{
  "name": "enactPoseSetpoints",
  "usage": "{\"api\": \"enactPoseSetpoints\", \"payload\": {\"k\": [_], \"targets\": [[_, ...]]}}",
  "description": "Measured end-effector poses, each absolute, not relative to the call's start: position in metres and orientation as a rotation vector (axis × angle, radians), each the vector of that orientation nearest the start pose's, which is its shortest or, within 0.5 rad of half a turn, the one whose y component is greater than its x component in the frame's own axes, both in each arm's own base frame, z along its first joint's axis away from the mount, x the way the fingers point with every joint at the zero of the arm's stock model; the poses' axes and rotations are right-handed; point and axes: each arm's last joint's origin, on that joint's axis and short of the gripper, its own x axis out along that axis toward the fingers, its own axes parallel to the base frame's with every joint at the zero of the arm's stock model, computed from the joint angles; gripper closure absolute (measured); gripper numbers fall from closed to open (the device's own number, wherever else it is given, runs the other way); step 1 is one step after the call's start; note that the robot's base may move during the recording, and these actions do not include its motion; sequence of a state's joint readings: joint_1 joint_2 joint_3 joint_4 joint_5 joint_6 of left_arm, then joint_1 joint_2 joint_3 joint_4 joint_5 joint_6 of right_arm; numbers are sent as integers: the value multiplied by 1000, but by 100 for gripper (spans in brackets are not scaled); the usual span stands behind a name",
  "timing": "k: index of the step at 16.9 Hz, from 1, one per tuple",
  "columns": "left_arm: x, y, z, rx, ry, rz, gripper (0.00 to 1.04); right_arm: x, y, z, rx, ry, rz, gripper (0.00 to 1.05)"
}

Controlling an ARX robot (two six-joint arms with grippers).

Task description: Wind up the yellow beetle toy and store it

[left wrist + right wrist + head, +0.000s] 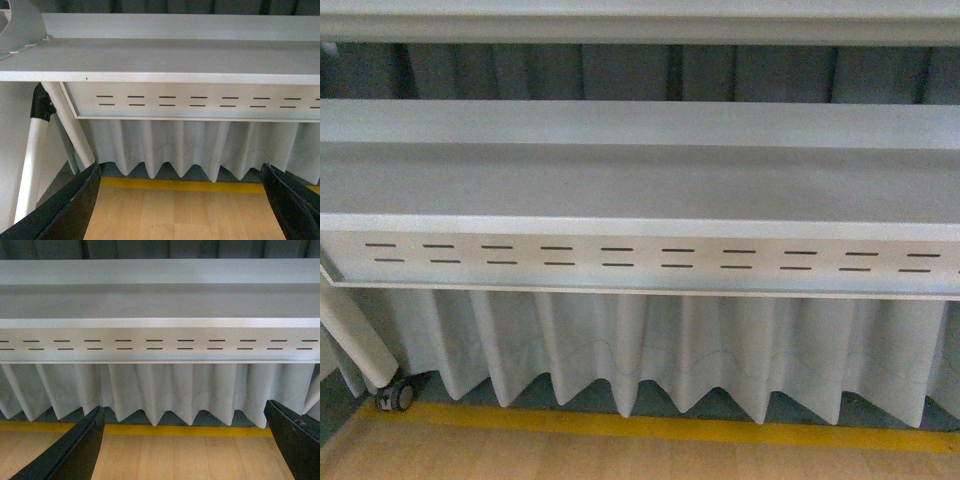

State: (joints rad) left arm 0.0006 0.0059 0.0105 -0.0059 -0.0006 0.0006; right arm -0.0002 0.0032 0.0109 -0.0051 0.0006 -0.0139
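The yellow beetle toy is out of view in every frame. My left gripper [182, 210] is open, its two black fingers [70, 210] spread wide over bare wooden floor with nothing between them. My right gripper [185, 450] is open as well, black fingers [75, 452] at the frame's lower corners and only floor in the gap. Neither arm shows in the front view.
A grey metal shelf [640, 180] with a slotted front panel [640, 258] spans the scene, with a pleated white curtain [650, 350] hanging below. A yellow floor stripe [650, 428] runs along the wood floor. A white leg with a castor [395, 396] stands at the left.
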Motion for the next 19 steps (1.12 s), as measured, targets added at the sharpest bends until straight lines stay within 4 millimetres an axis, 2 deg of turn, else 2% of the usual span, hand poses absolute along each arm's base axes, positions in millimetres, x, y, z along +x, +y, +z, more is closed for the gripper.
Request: {"api": "enactPoseSetpoints", "payload": {"k": [19], "targets": [[97,0,166,0,1,1,7,97,0,166,-14,-2,0,7]]}}
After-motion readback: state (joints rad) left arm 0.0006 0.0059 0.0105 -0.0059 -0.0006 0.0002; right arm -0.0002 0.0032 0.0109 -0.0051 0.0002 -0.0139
